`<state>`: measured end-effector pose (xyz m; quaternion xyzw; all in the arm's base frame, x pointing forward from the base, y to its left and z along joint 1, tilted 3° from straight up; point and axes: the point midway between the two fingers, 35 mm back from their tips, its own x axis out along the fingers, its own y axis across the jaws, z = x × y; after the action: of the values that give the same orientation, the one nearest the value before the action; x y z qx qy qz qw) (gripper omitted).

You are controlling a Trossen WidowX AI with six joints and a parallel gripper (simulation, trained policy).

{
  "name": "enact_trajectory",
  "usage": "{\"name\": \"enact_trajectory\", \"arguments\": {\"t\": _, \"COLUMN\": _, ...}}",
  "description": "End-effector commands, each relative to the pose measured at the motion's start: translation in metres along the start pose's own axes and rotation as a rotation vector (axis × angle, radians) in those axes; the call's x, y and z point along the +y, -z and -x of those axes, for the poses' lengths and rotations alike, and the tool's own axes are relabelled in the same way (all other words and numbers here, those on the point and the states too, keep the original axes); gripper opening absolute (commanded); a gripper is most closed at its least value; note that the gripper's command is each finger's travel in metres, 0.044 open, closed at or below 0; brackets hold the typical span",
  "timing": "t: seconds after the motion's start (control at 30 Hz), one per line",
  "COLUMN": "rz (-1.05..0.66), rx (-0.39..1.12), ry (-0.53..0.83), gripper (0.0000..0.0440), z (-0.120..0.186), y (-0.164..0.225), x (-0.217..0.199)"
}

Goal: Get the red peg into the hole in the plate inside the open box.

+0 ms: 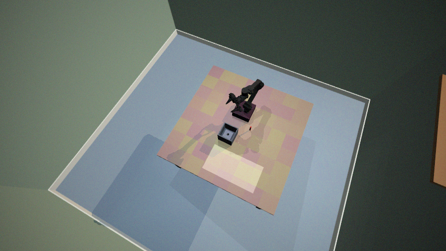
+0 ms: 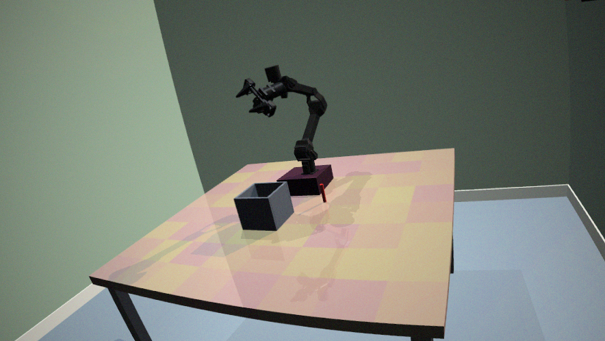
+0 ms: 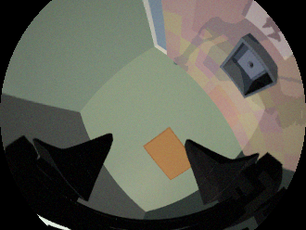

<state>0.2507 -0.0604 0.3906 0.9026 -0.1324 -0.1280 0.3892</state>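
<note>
Red peg waits while the jaws hang high

Our jaws [image 1: 230,105] [image 2: 243,104] are wide open, with nothing in them. The red peg [image 1: 250,128] [image 2: 323,193] stands on the surface [image 1: 280,155] [image 2: 359,262] [image 3: 232,107], beside the box [image 1: 231,141] [image 2: 258,214] [image 3: 272,69]. If we come down crooked, we could knock it over, or perhaps bump the box.

The tabletop [image 1: 280,162] [image 2: 364,262] looks smooth and faintly glossy, carrying soft reflections. The arm [image 1: 253,88] [image 2: 311,127] has the look of black plastic, with a dull sheen. The box [image 1: 231,140] [image 2: 284,206] [image 3: 266,60] appears smooth and matt, as does the wall [image 1: 93,62] [image 2: 84,105] [image 3: 139,93]. The peg [image 1: 250,128] [image 2: 323,193] seems smooth; its material is unclear.
</note>
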Motion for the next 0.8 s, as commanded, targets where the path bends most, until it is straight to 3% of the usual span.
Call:
{"name": "enact_trajectory", "arguments": {"t": 0.0, "rz": -0.039, "rx": 0.023, "ry": 0.095, "gripper": 0.0432, "z": -0.001, "y": 0.008, "x": -0.021}}
{"name": "enact_trajectory", "arguments": {"t": 0.4, "rz": -0.096, "rx": 0.060, "ry": 0.414, "gripper": 0.0424, "z": 0.009, "y": 0.027, "x": -0.093}}
{"name": "enact_trajectory", "arguments": {"t": 0.77, "rz": -0.015, "rx": 0.059, "ry": 0.693, "gripper": 0.0414, "z": 0.030, "y": 0.032, "x": -0.160}}
